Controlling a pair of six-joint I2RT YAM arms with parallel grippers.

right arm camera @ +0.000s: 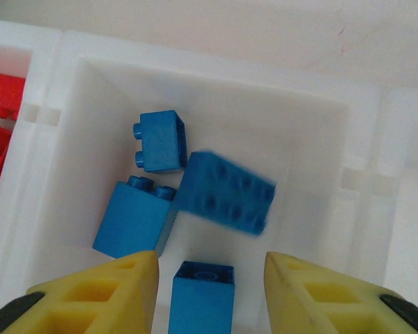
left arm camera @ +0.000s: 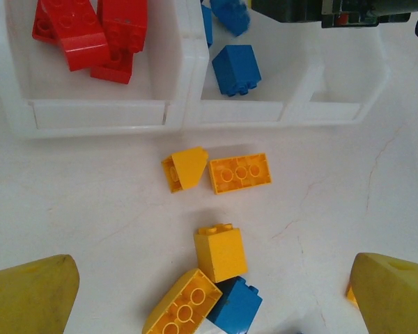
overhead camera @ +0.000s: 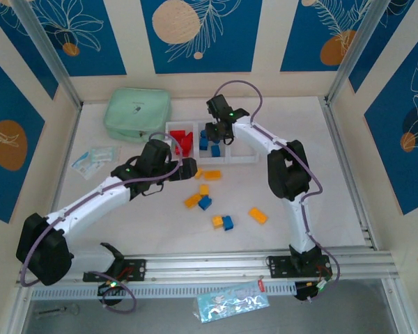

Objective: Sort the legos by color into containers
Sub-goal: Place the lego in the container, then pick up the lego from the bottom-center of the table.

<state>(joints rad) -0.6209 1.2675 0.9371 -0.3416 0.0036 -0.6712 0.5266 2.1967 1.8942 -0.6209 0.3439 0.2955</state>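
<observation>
Yellow fingers (right arm camera: 90, 292) of our right claw (right arm camera: 210, 289) are standing apart above the middle compartment (right arm camera: 320, 125), holding nothing, blue bricks (right arm camera: 160, 142) lying inside. Our left claw (left arm camera: 212, 278), also apart, is hovering over yellow bricks (left arm camera: 240, 172) on the worktop (left arm camera: 90, 202). Red bricks (left arm camera: 90, 31) are sitting binned; yellows and two blues (overhead camera: 205, 202) are waiting.

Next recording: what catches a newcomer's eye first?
The right gripper, jaws open, hangs over the middle translucent white plastic bin, where a motion-blurred blue plastic brick is among other blue bricks. Red bricks sit in the neighbouring bin; yellow-orange bricks lie scattered on the white table.
</observation>
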